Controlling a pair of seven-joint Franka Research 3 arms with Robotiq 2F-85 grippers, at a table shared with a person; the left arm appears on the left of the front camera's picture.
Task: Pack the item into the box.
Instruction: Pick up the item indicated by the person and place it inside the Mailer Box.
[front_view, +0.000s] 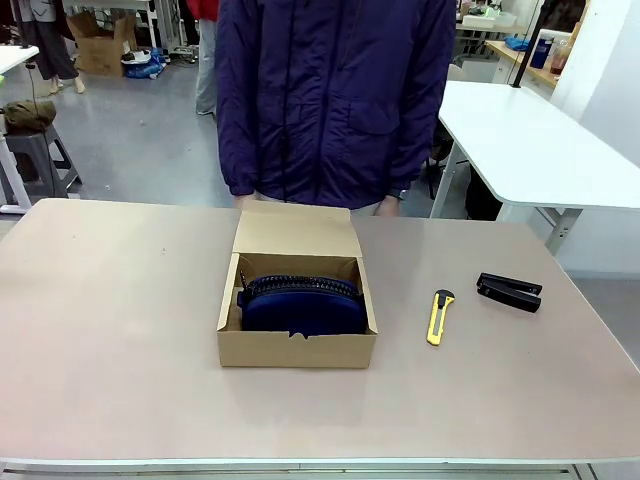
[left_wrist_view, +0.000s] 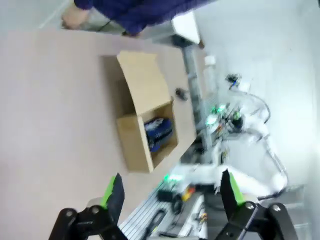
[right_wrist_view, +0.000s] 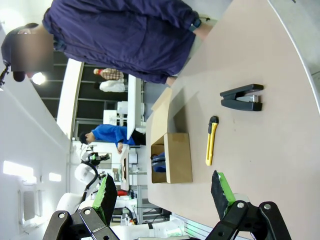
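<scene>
Left wrist view: pouch lies in box, ahead of my left gripper. It and my right gripper gape empty. Closing the lid could catch the pouch.

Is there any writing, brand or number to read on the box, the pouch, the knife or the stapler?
None can be read. The box is plain brown cardboard, the pouch plain navy; the yellow utility knife and the black stapler show no legible marking.

Black, green-padded — the left end effector and right end effector; person's jacket dark navy.
</scene>
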